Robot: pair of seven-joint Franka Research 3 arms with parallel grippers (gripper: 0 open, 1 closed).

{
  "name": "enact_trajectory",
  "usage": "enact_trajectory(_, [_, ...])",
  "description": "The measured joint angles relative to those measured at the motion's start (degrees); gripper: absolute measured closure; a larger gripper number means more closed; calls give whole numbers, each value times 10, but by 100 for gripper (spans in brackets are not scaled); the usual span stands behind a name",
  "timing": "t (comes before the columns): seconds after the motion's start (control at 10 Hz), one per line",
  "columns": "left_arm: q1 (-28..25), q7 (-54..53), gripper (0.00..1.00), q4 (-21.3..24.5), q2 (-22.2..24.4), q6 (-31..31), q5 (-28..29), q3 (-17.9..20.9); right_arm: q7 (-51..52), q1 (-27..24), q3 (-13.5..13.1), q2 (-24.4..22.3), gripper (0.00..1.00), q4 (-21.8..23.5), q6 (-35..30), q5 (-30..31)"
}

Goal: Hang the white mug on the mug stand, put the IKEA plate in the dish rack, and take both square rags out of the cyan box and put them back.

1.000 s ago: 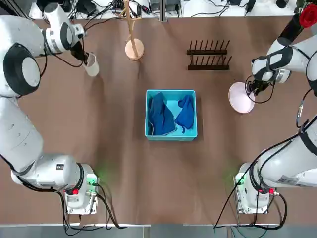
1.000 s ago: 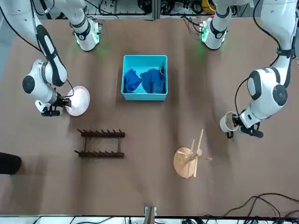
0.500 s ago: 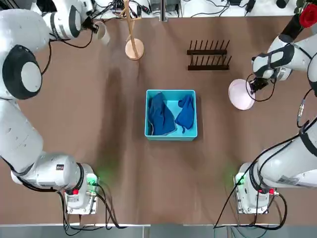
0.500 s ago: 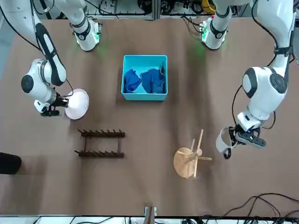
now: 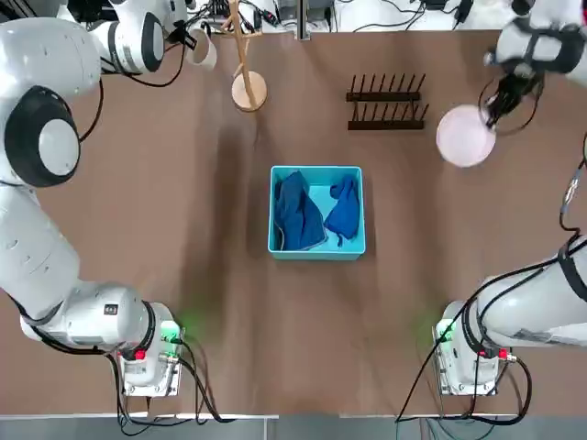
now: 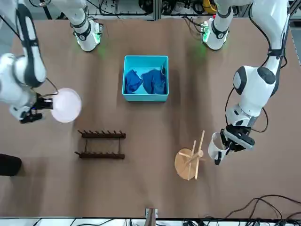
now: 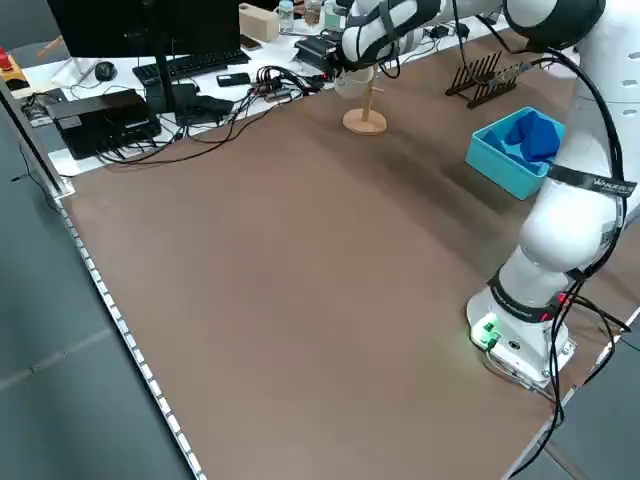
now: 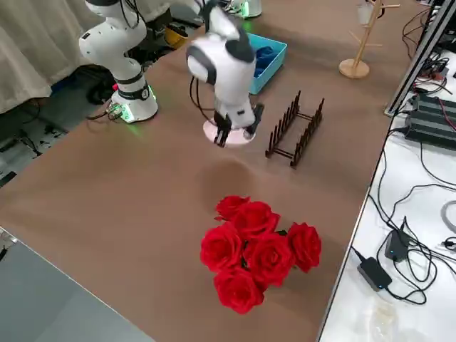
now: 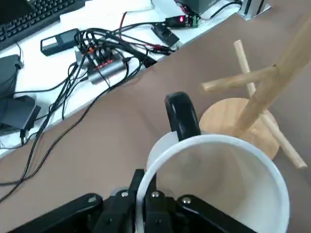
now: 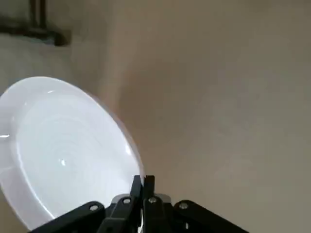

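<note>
In the top view, the left arm reaches from its base up the left side to the far edge, its black two-finger gripper (image 5: 188, 38) at the small white cylindrical mug (image 5: 201, 49), left of the light wooden mug stand with round base (image 5: 249, 91). The right arm's black two-finger gripper (image 5: 492, 114) is at the rim of the round white plate (image 5: 465, 137), right of the dark brown pegged wooden rack (image 5: 386, 103); two dark blue cloth rags (image 5: 298, 213) lie inside the square bright cyan bin (image 5: 318, 255). In the front view, the left forearm slopes down to the mug, apart from the stand's pegs; the right forearm angles down toward the plate, which is clear of the rack. The left side view shows the mug in front of the stand's pole. The right side view adds a bunch of red roses (image 8: 261, 252) in the foreground, absent from the front view. The left wrist view shows what the top view cannot: jaws pinching the mug's wall, its mouth facing the camera. The right wrist view shows jaws pressed together on the plate's rim, its face visible and tilted.
</note>
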State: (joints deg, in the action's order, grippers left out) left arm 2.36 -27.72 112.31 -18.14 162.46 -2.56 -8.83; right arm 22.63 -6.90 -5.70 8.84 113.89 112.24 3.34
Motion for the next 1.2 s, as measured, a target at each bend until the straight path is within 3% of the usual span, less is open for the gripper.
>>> enact_trajectory(0.3, [2,-2,96,2,-10,32,18,-5,-121,51,4,-9,97,-126,-140,86])
enact_trajectory(0.6, [6,-3,96,2,-20,50,19,-6,-408,210,11,-1,97,-176,-242,230])
enact_trajectory(0.8, [7,-4,96,2,-23,54,19,-8,-540,299,13,53,97,-218,-320,290])
enact_trajectory(1.0, [7,-4,92,3,-25,54,19,-17,-573,335,12,137,97,-290,-379,355])
enact_trajectory(1.2, [7,-3,64,3,-27,54,19,-18,-577,344,10,181,97,-327,-386,394])
